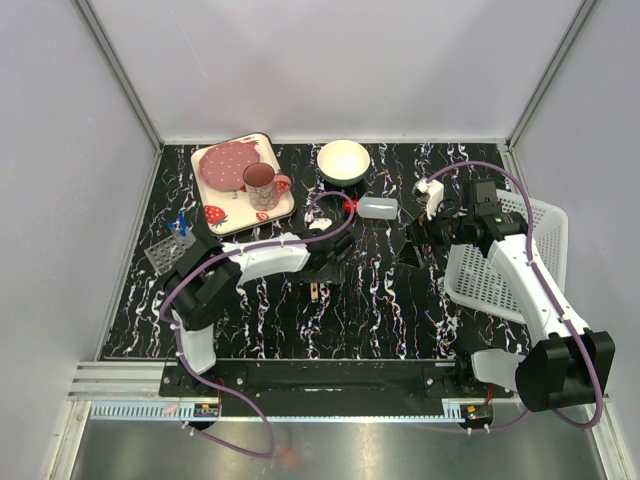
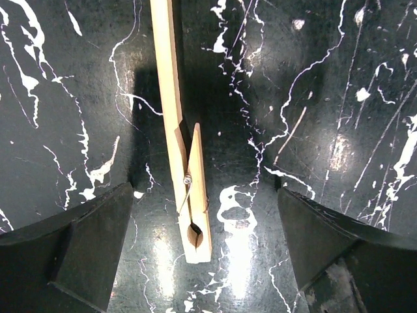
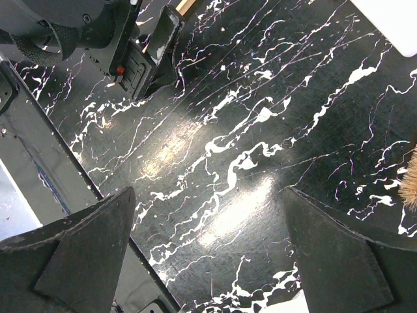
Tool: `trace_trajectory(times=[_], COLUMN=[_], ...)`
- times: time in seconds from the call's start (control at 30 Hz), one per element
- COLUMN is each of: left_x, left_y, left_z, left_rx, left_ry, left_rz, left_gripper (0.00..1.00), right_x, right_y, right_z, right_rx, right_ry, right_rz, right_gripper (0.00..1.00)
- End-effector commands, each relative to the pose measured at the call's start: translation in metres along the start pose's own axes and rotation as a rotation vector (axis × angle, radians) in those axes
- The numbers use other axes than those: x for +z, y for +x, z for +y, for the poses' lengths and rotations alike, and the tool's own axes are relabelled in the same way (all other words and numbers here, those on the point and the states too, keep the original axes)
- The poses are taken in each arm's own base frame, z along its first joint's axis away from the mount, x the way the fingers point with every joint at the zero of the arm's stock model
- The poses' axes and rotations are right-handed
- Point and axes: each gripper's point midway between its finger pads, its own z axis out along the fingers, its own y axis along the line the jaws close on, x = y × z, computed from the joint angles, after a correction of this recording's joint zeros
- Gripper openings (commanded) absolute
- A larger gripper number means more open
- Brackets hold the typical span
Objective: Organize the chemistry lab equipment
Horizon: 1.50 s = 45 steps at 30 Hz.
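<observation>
While the left gripper (image 2: 204, 208) hangs wide open astride the stick (image 2: 174, 117), gripping nothing, the right gripper (image 3: 208, 202) gapes empty over the table (image 3: 273, 111)

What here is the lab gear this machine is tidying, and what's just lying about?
Part of the job:
- bottle with red cap
- wooden stick
- blue-capped tubes
- clear grid rack

Just lying about:
- strawberry-print tray
- pink mug
- white bowl
</observation>
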Motion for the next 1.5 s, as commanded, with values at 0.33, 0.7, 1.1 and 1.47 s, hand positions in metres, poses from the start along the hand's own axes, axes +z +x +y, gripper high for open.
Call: trace_trajectory(times=[0.33, 0.7, 1.1, 1.47], left_x=[-0.002, 0.005, 0.0, -0.075], left_y=[-0.014, -0.009, -0.011, -0.029], left_z=[-0.007, -0.004, 0.002, -0.019], left_rx=[0.007, -0.01, -0.046, 0.026], left_ry=[0.006, 0.027, 0.092, 0.471], left_rz=[-0.034, -0.018, -0.045, -0.264], left_gripper=[0.9, 0.78, 0.17, 0.09], right_x=[-0.001, -0.002, -0.002, -0.003], right_y=[-0.007, -0.007, -0.005, -0.002], right_z=[0.003, 0.003, 0.004, 0.03], right_rx=[-0.014, -0.014, -0.015, -0.043], right_ry=[-0.02, -0.023, -0.029, -0.168], right_rz=[-0.041, -0.044, -0.045, -0.075], right_gripper=[1.0, 1.0, 1.0, 1.0])
